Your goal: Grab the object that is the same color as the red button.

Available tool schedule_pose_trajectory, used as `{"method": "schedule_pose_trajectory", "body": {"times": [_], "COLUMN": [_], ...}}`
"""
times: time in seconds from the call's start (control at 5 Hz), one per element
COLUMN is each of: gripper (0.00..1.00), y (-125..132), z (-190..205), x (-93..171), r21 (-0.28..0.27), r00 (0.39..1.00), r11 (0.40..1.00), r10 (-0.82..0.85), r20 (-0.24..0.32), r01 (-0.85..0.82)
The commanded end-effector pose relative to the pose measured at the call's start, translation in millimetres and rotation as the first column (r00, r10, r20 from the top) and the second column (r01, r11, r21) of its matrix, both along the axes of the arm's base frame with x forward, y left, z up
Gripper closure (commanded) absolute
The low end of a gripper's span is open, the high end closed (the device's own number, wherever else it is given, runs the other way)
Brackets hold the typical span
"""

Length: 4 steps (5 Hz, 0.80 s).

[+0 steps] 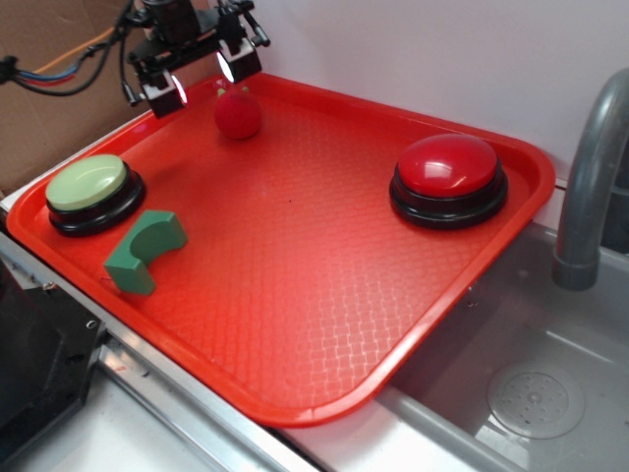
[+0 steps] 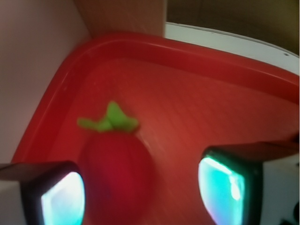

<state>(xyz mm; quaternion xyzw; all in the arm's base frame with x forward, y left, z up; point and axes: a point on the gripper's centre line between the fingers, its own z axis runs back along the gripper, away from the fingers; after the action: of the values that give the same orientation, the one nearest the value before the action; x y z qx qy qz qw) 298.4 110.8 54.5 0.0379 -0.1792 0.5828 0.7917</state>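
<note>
Green arch block (image 1: 145, 252), red ball (image 1: 238, 114) beside spread end effector (image 1: 201, 77)

A plain pale wall (image 1: 442, 59) fills the upper right of the exterior view, lit evenly with no hard shadows. In the upper left a brown cardboard panel (image 1: 54, 118) stands behind the scene. A grey metal counter (image 1: 226, 442) runs along the lower edge, with a ridged metal strip crossing diagonally at lower left and a dark black surface (image 1: 29, 364) in the bottom-left corner. At the right a grey curved faucet (image 1: 590, 187) rises above a grey sink basin (image 1: 511, 344), and a round perforated drain (image 1: 536, 398) sits in the lower right. In the wrist view, the pale wall takes the left edge and brown cardboard the top centre.
</note>
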Motion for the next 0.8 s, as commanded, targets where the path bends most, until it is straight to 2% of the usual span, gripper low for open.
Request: {"method": "schedule_pose_trajectory", "body": {"times": [0.0,0.2,0.4,0.6], "gripper": [0.00,1.00,1.00,1.00], "y": [12,10,8,10], "z": [-19,-21,-15,3], "x": [22,22,22,21], "r21": [0.017,0.008,0.004,-0.005], "r00": [0.999,0.999,0.997,0.981], "r11": [1.000,1.000,0.997,0.982], "r10": [-0.002,-0.016,-0.071,-0.191], "r20": [0.046,0.048,0.032,-0.037], "r01": [0.001,0.016,0.071,0.191]}}
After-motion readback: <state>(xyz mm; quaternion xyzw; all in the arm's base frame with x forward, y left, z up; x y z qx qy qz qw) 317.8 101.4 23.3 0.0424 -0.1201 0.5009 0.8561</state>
